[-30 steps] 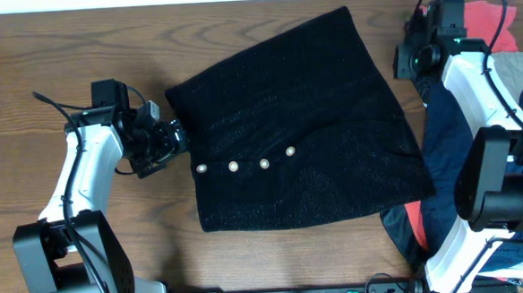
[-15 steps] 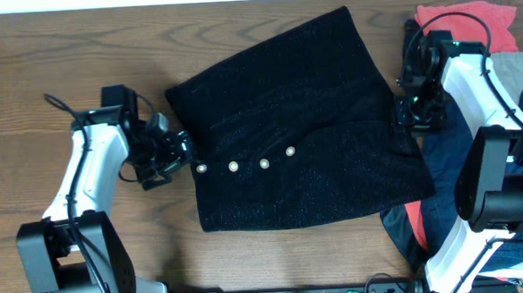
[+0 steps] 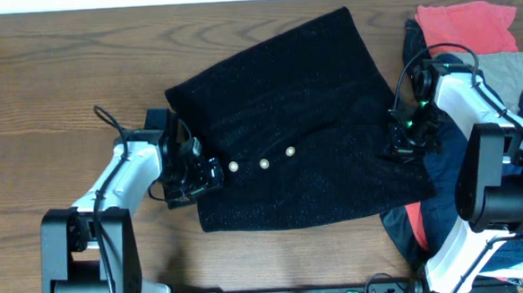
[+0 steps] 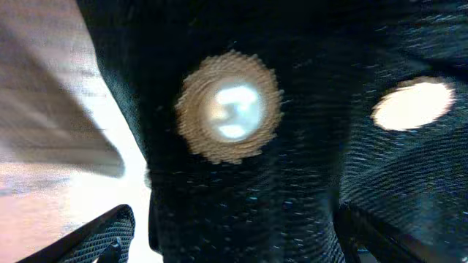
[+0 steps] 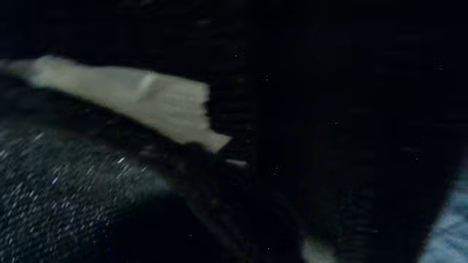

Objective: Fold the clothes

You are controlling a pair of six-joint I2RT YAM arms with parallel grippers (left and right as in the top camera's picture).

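The clothes [image 3: 296,118] lie flat mid-table: one black fuzzy skirt-like piece with pale buttons [image 3: 264,163] in a row. My left gripper [image 3: 200,175] sits at its left edge, over the leftmost button. In the left wrist view that button [image 4: 230,106] shows small, just above the middle of the frame, and my left gripper [image 4: 241,241] is open with the cloth's edge between its fingers [image 4: 102,234]. My right gripper [image 3: 405,143] rests on the garment's right edge. The right wrist view is almost all dark fabric [image 5: 329,109], and the right gripper [image 5: 241,234] looks shut on it.
A navy-blue garment [image 3: 442,168] lies under the right arm, right of the black one. A red cloth [image 3: 466,24] and a grey cloth [image 3: 508,66] sit at the back right. Bare wooden table [image 3: 60,67] stretches to the left.
The left gripper slid right and forward onto the garment's left edge, covering the first button. The right gripper came forward from the back right to the garment's right edge and shut.
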